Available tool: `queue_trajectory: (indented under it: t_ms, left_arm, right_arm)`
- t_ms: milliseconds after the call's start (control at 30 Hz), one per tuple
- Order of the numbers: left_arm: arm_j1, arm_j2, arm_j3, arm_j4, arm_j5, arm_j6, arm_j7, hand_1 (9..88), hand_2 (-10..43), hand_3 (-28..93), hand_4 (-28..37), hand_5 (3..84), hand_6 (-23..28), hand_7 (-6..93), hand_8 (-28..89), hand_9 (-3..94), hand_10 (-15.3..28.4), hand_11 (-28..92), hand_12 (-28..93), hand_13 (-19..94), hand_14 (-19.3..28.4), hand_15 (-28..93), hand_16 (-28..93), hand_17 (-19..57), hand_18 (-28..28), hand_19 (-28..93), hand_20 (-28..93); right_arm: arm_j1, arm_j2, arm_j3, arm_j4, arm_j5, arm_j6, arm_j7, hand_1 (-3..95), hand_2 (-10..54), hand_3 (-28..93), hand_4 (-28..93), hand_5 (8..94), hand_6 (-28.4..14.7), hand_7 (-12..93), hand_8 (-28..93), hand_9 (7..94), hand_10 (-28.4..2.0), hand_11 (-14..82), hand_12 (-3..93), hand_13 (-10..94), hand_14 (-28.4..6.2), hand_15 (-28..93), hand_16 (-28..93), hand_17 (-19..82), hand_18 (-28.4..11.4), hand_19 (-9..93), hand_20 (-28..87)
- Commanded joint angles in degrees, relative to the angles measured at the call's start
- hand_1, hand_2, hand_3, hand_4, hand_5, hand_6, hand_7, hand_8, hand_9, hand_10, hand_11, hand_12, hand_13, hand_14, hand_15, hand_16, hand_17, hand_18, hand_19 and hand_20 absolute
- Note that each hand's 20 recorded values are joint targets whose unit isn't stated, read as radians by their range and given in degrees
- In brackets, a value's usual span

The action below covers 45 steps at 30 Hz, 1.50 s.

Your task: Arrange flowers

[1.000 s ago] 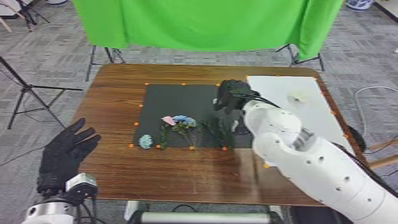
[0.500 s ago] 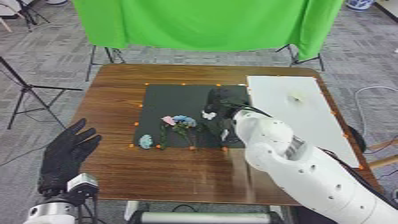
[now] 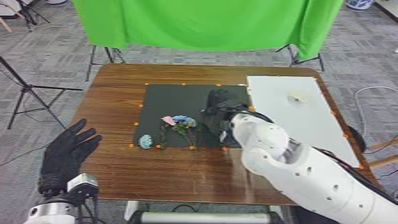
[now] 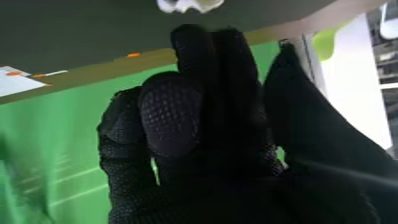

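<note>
Above the right part of the dark mat [image 3: 178, 95] is my right hand [image 3: 218, 107], open, to the right of the pink flower [image 3: 168, 120] and blue flower [image 3: 185, 120], whose green stems lie on the mat. A pale blue flower [image 3: 146, 141] rests near the mat's lower left corner. In the right wrist view my right hand [image 4: 222, 100] has partly curled fingers and nothing visible in its hold; a white flower [image 4: 191, 4] lies on the mat beyond the fingertips. My left hand [image 3: 67, 150] stays open at the table's left edge.
A white sheet [image 3: 302, 122] covers the table's right side, with a pale flower [image 3: 298, 96] on it. Small orange markers edge the mat. Beyond the brown table [image 3: 142, 172] hangs a green cloth [image 3: 204, 25].
My right hand has shifted left and toward the near side over the mat. The white flower seen beside it half a second ago is now covered in the head view. My left hand has kept still.
</note>
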Motion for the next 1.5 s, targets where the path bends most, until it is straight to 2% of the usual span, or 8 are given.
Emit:
queue_trajectory:
  t_ms: [33,200,300,400,533,867,1033,1500]
  left_arm:
    - [0.3,-0.16,0.21,-0.03,-0.35,0.49,0.2,23.3,5.2,82,-23.0,39.6,10.3,16.9,-11,36.6,19.6,31,11,28,26.2,55,-9,-6.8,24.7,61,20]
    - [-0.3,0.03,0.52,0.26,-0.39,0.2,0.33,23.3,5.2,82,-22.9,39.6,10.3,17.0,-11,36.6,19.6,31,11,28,26.3,55,-9,-6.8,24.8,61,20]
    - [-0.7,0.13,0.72,0.33,-0.3,0.05,0.16,23.3,5.2,82,-22.9,39.6,10.4,16.9,-11,36.6,19.6,31,11,28,26.3,55,-9,-6.8,24.8,61,20]
    - [-0.9,0.02,0.45,0.43,-0.02,-0.23,-0.42,23.3,5.2,82,-23.0,39.6,10.3,16.9,-11,36.6,19.6,31,11,28,26.3,55,-9,-6.9,24.8,61,20]
    - [-0.7,-0.13,0.02,0.33,0.03,-0.22,-0.76,23.3,5.2,82,-22.9,39.6,10.3,17.0,-11,36.6,19.6,31,11,28,26.3,55,-9,-6.9,24.8,61,20]
    - [-1.0,-0.3,-0.25,0.47,0.59,-1.16,-2.02,23.3,5.2,82,-22.9,39.6,10.4,16.9,-11,36.6,19.6,31,11,28,26.3,55,-9,-6.8,24.8,61,20]
    - [-1.0,-0.43,-0.61,0.44,0.85,-1.24,-2.6,23.4,5.2,82,-22.9,39.7,10.3,17.0,-11,36.7,19.5,31,11,28,26.3,55,-9,-6.8,24.7,61,20]
    - [-0.2,-0.49,-0.32,0.2,0.44,-0.66,-1.62,23.4,5.1,82,-22.8,39.8,10.5,17.1,-11,36.7,19.7,31,11,28,26.2,55,-9,-6.8,24.7,61,20]
  right_arm:
    - [1.6,0.9,2.3,1.2,2.5,0.0,-0.2,24.3,6.1,93,-28,59.9,-4.0,21,-15,61.5,-17.7,29.3,14.9,63,-11.2,82,11,26,-22.6,92,31]
    - [0.5,-1.2,5.7,3.0,2.7,-8.9,-1.1,21.3,5.1,93,-25,53.1,-4.9,20,-15,54.1,-19.1,25.1,14.0,59,-12.8,84,9,23,-22.9,91,32]
    - [-1.2,-3.6,8.8,3.9,3.0,-15.9,-0.2,17.5,6.6,93,-19,46.8,-3.1,17,-14,45.8,-17.0,16.1,13.0,52,-16.4,82,7,21,-23.7,88,33]
    - [-2.3,-4.9,10.0,4.4,2.7,-19.6,0.3,13.2,8.8,93,-14,43.5,-2.2,15,-14,38.8,-16.0,11.1,13.1,45,-20.3,78,5,19,-23.5,87,34]
    - [-3.6,-6.5,11.7,4.3,2.1,-23.4,0.3,10.9,9.7,93,-10,41.8,-1.6,15,-14,35.5,-17.4,9.1,13.2,41,-21.6,76,5,17,-23.0,86,35]
    - [-4.0,-7.4,11.1,4.0,0.8,-24.0,-0.8,6.8,10.9,93,2,37.1,1.2,16,-14,30.7,-20.2,6.9,14.1,34,-23.3,76,3,13,-22.7,84,38]
    - [-4.5,-6.5,10.8,2.9,0.6,-22.3,-1.4,6.6,11.2,93,2,43.1,-0.2,17,-14,31.2,-20.4,7.1,14.2,34,-23.2,76,3,13,-22.6,84,39]
    - [-3.5,-2.5,9.1,-0.7,-0.8,-14.1,-2.8,6.5,10.9,93,-2,50.8,-3.5,21,-15,36.4,-21.3,9.3,13.9,39,-22.7,77,3,16,-22.9,86,41]
